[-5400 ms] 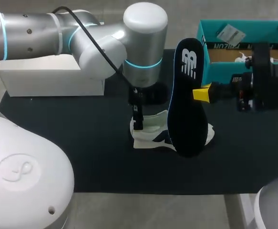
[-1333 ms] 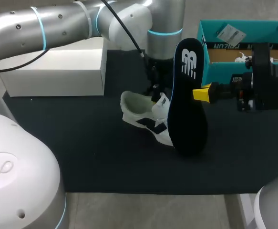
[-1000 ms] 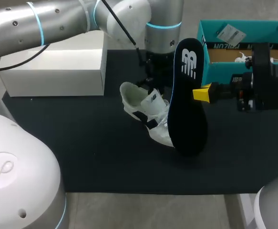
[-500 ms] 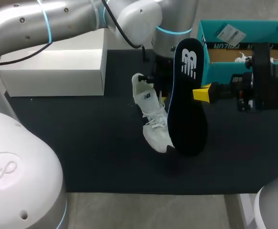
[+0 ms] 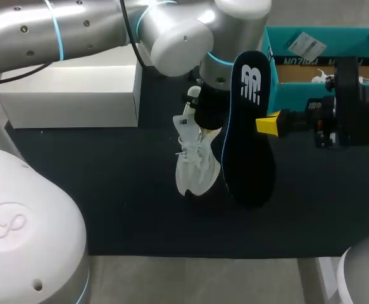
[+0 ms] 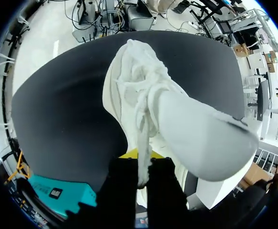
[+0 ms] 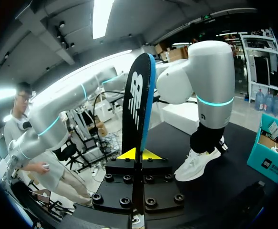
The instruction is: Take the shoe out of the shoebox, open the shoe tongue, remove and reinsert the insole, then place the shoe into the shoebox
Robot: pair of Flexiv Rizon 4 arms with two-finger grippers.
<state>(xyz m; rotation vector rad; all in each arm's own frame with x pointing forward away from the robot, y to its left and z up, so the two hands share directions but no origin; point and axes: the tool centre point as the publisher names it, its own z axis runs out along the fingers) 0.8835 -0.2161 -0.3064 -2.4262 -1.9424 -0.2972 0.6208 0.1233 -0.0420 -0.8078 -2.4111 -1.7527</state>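
Note:
A white shoe (image 5: 193,158) hangs tilted over the black mat (image 5: 108,190), heel up and toe low. My left gripper (image 5: 195,109) is shut on the shoe's upper part. In the left wrist view the shoe (image 6: 148,95) stretches away from the left gripper (image 6: 139,158), and a white strip of it runs between the fingers. My right gripper (image 5: 268,123) is shut on the edge of a dark insole (image 5: 247,126) and holds it upright just right of the shoe. The right wrist view shows the insole (image 7: 138,109) rising from the right gripper (image 7: 139,153), with the shoe (image 7: 198,162) beyond. The teal shoebox (image 5: 326,38) stands at the back right.
A white box (image 5: 70,88) sits at the back left of the mat. My left arm (image 5: 171,31) reaches across the middle toward the shoebox side. The mat's front and left parts are bare.
My left gripper has raised and turned the shoe: it lay on its side with the toe pointing right, and now it hangs heel up, toe toward the front. The right arm and insole have not moved.

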